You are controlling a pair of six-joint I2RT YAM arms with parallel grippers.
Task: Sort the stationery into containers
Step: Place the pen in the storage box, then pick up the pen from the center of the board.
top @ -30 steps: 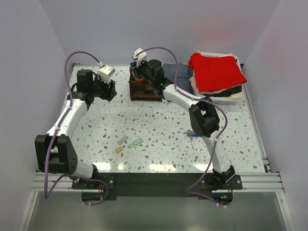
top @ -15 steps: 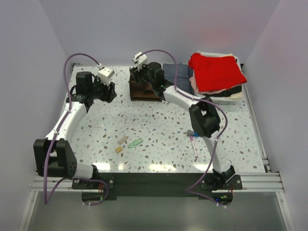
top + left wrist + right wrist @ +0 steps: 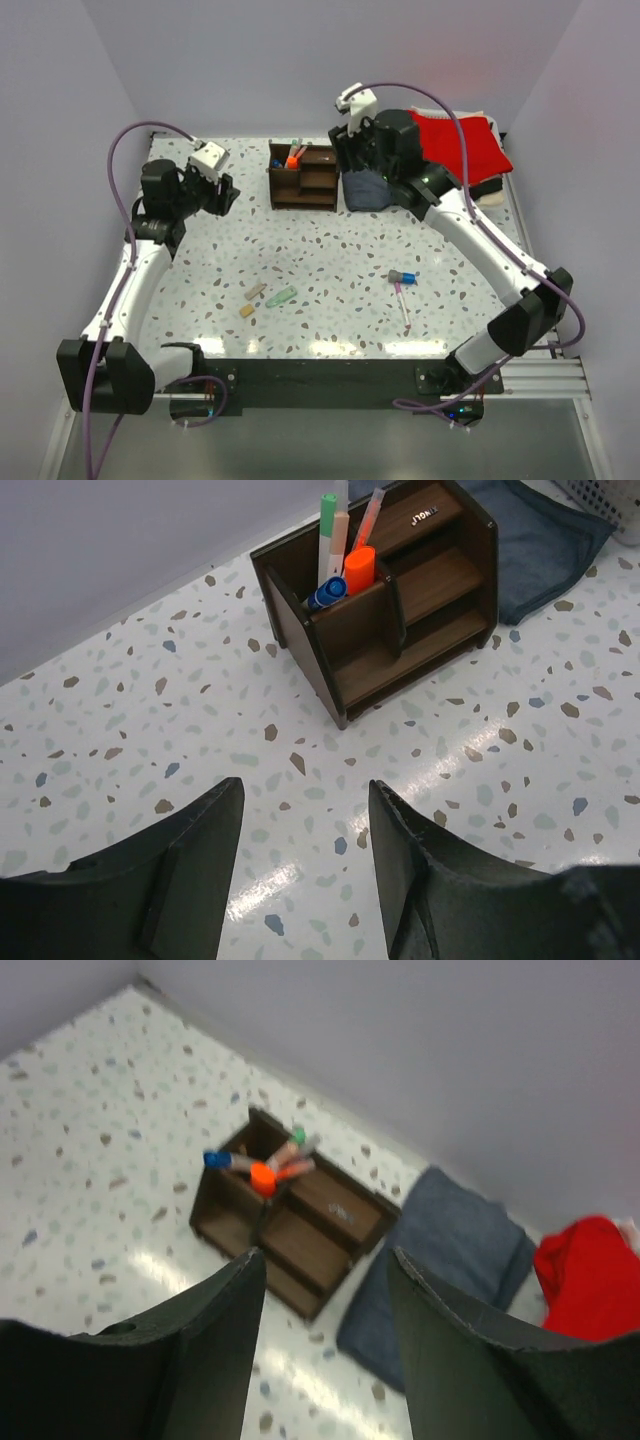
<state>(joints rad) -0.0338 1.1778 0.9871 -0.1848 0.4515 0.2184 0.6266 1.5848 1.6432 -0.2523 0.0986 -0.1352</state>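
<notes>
Here, several pens (image 3: pixel 340 555) stand in the organizer (image 3: pixel 300 630).

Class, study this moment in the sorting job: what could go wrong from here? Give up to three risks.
1. The organizer has a tall compartment that already holds leaning pens; another dropped in might jam or tip them.
2. The tan blocks and green piece lie close together; the left tool closing on one may nudge the others.
3. The pink pen lies flat, so the right tool could scrape the table.
</notes>
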